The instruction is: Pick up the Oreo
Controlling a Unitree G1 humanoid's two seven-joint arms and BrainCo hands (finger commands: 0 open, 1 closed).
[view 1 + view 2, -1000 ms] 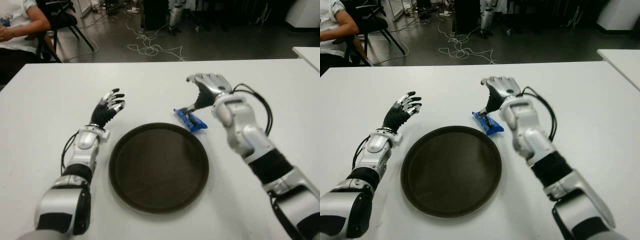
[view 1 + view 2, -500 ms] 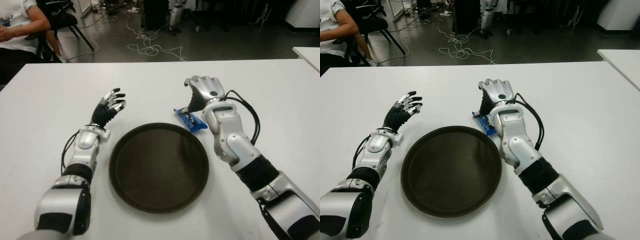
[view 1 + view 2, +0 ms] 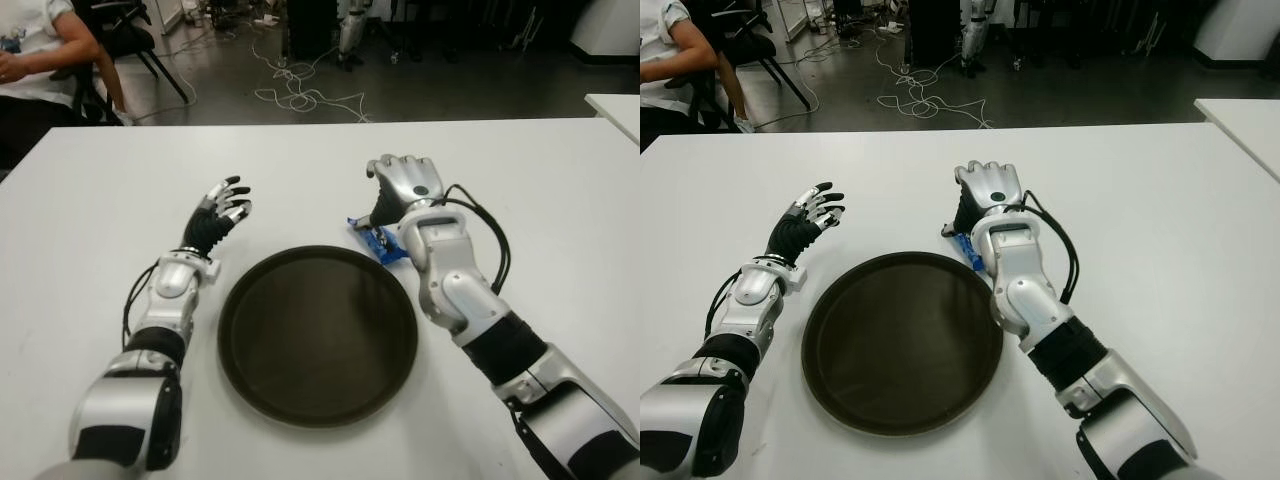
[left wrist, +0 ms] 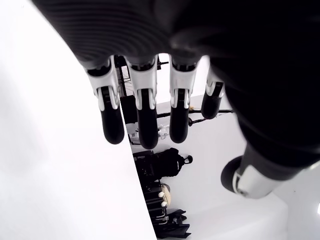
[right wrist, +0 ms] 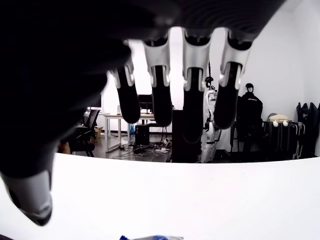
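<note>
The Oreo [image 3: 374, 238] is a small blue packet lying flat on the white table [image 3: 300, 170], just past the right rim of the tray. My right hand [image 3: 398, 188] hovers directly over it, palm down, and its wrist hides most of the packet. In the right wrist view the fingers [image 5: 192, 95] hang loosely spread with the thumb apart, and only a blue sliver of the Oreo [image 5: 150, 237] shows below them, ungrasped. My left hand [image 3: 220, 208] shows left of the tray, with its fingers [image 4: 145, 110] spread and empty.
A round dark tray [image 3: 317, 335] sits in the middle of the table between my arms. A person [image 3: 35, 50] sits on a chair beyond the far left corner. Cables [image 3: 300, 95] lie on the floor behind the table.
My right hand has shifted left and closer over the Oreo, and its wrist now covers more of the packet. The left hand has not moved.
</note>
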